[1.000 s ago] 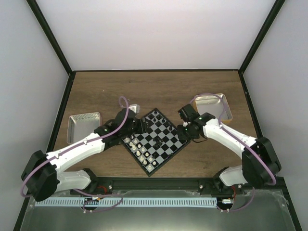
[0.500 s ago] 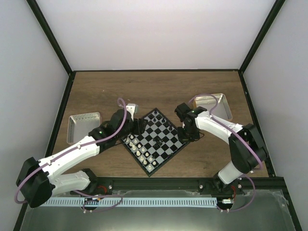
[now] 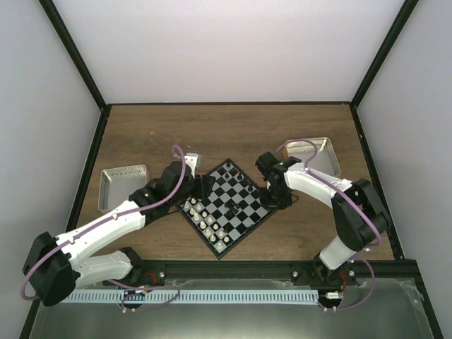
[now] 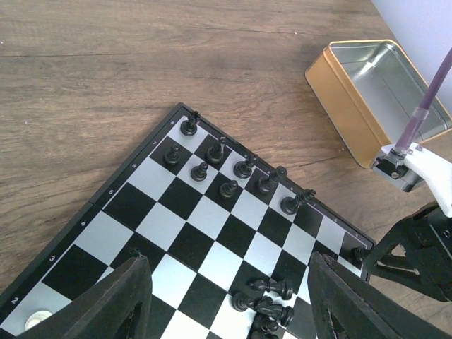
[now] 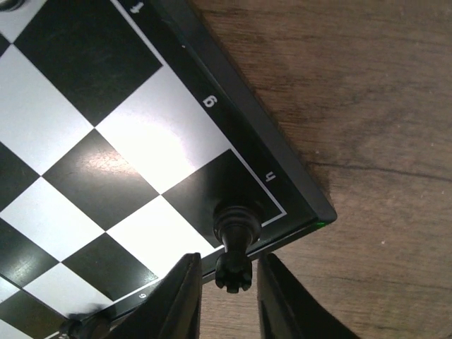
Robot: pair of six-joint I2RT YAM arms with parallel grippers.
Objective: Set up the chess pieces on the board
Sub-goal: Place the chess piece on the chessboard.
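The wooden tabletop [image 3: 226, 127] bears the board [image 3: 237, 203] centrally, a silver tray [image 3: 121, 185] near its left edge, a tan-walled tray [image 3: 311, 151] near its right.

Likely lab: white-walled robot enclosure [image 3: 226, 49]

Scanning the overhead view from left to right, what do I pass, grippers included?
Silver tray → left gripper → middle of the board → right gripper → tan-rimmed tray. The left gripper hangs over the board's upper-left edge, the right one over its right corner.
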